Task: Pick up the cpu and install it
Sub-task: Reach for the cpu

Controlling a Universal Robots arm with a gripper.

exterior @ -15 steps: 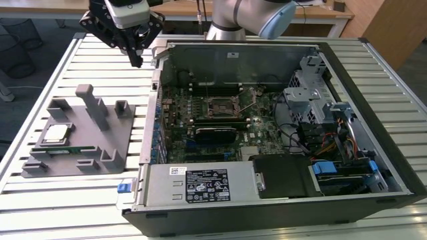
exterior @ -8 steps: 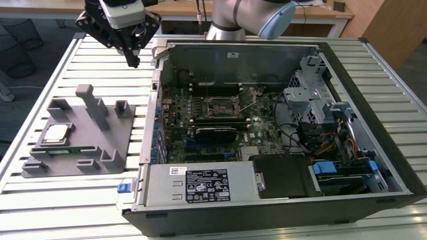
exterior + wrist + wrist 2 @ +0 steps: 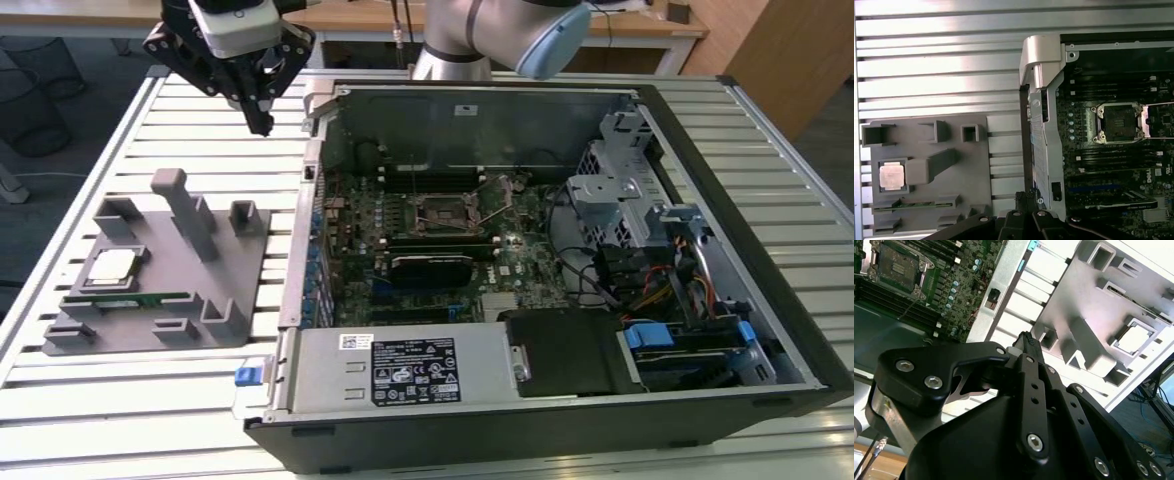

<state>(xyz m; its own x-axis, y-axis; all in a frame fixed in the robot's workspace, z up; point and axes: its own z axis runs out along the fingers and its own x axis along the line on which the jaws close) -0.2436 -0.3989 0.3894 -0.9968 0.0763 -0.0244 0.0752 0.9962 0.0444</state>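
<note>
Above the slatted table, beside a corner of the open computer case, the gripper points straight down. Its fingers seem pressed together, holding nothing. The cpu lies in the grey fixture, well apart from the gripper, and a white label sits inside the case.

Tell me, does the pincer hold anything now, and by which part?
Nothing is held. The pincer is empty; the cpu lies on the grey tray.

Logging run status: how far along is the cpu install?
Nothing done yet. The cpu lies in the grey fixture outside the case. The gripper hangs shut and empty above the table, beside the case. The motherboard socket looks empty. Pick and install both remain.
</note>
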